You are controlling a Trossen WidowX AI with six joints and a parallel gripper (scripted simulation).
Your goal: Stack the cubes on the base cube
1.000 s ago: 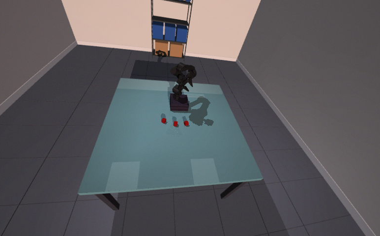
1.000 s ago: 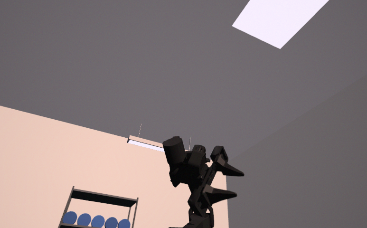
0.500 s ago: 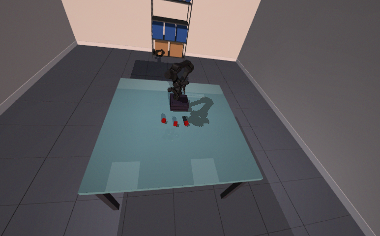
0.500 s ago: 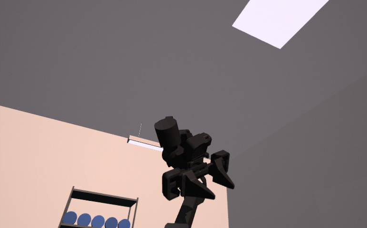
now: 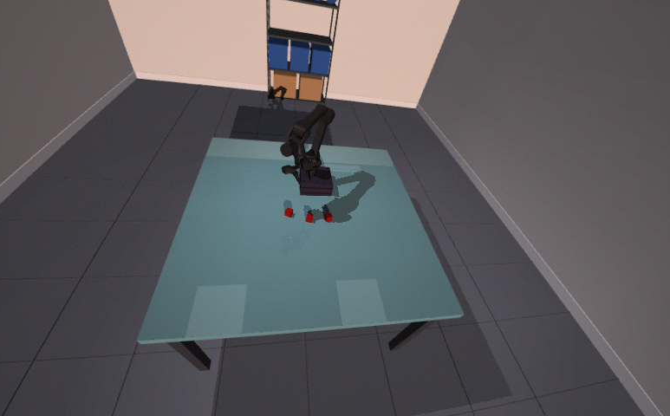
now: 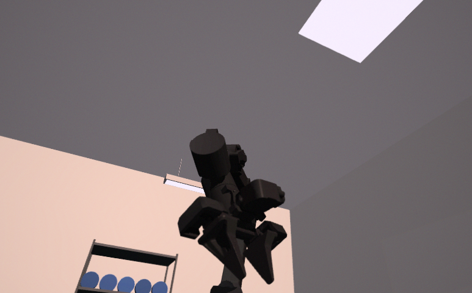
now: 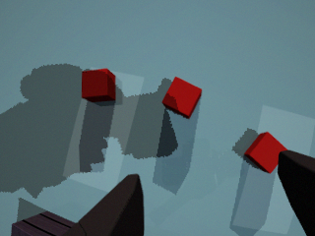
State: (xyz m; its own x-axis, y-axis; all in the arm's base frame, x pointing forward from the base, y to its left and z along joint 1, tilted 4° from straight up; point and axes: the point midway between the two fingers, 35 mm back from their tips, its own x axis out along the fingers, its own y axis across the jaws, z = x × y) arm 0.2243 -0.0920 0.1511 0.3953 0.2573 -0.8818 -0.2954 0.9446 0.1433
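Observation:
Three red cubes of like look lie apart on the glass table, in a loose row in front of the arm. One cube (image 5: 328, 217) (image 7: 98, 86) sits in the arm's shadow. The middle cube (image 5: 309, 218) (image 7: 182, 97) is partly shaded. The third cube (image 5: 288, 212) (image 7: 266, 152) is close beside a fingertip in the wrist image. I cannot tell which is the fixed base cube. No cube rests on another. My gripper (image 5: 304, 180) (image 6: 256, 279) (image 7: 212, 175) is partly open and empty, above the table on the arm's side of the cubes. The exterior view shows no cubes.
The arm stands on a dark purple block (image 5: 316, 189) (image 7: 39, 227) behind the cubes. The glass table (image 5: 256, 268) has its far edge behind that block. A shelf rack (image 5: 299, 35) with blue and orange boxes stands at the back wall.

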